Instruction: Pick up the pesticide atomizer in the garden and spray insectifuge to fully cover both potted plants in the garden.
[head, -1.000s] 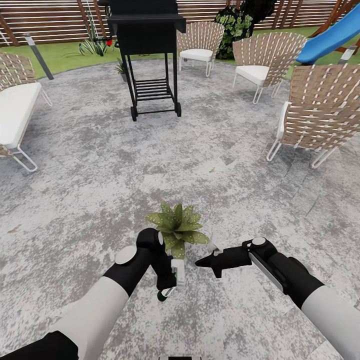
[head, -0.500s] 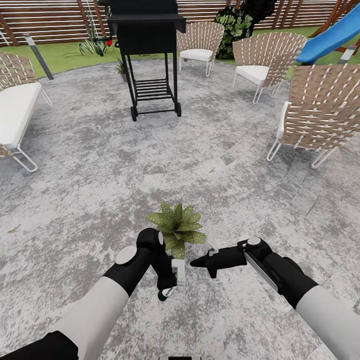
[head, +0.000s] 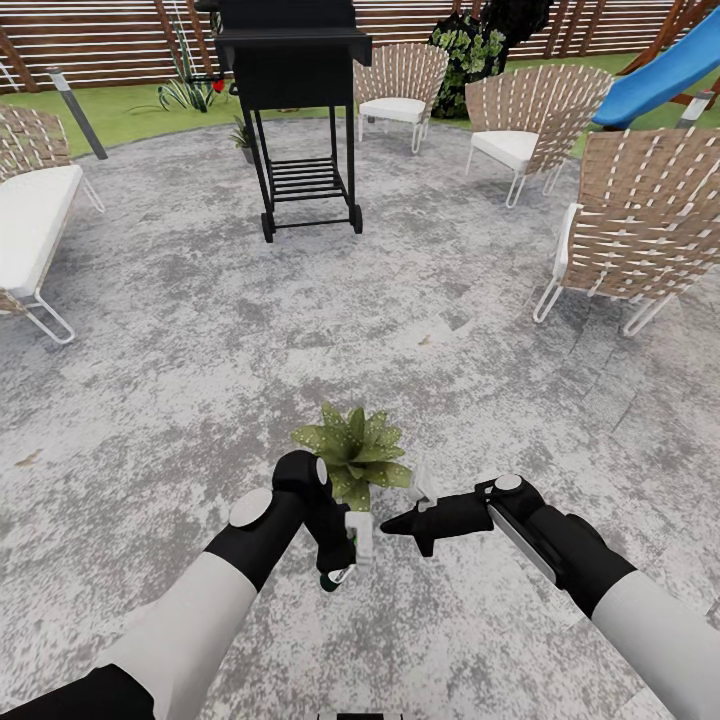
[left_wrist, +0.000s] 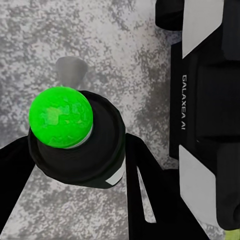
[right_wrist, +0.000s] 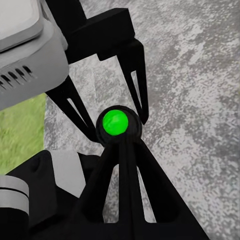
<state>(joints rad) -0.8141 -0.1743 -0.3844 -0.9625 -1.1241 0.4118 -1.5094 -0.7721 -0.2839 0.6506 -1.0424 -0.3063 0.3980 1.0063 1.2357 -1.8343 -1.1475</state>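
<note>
Grey paved patio (head: 200, 330) in head view: left gripper (head: 338, 560) fingers clamped the pesticide atomizer (head: 352, 545) just beside the potted plant (head: 354, 455). Right gripper (head: 400, 522) near plant, fingers' state unclear. Left wrist: atomizer (left_wrist: 75, 142) gripped. Right wrist: atomizer (right_wrist: 116, 124) between left fingers (right_wrist: 137, 85).

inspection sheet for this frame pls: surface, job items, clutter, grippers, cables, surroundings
Surface: mottled grey patio.
Job's things: pesticide atomizer held in left gripper; one potted plant just beyond it; second small plant by the grill, too small to tell.
Clutter: nothing seen.
Grippers: left shut on the atomizer; right gripper beside the plant, open or shut unclear.
Cables: nothing seen.
Surroundings: black grill, wicker chairs, blue slide, fence, lawn.
</note>
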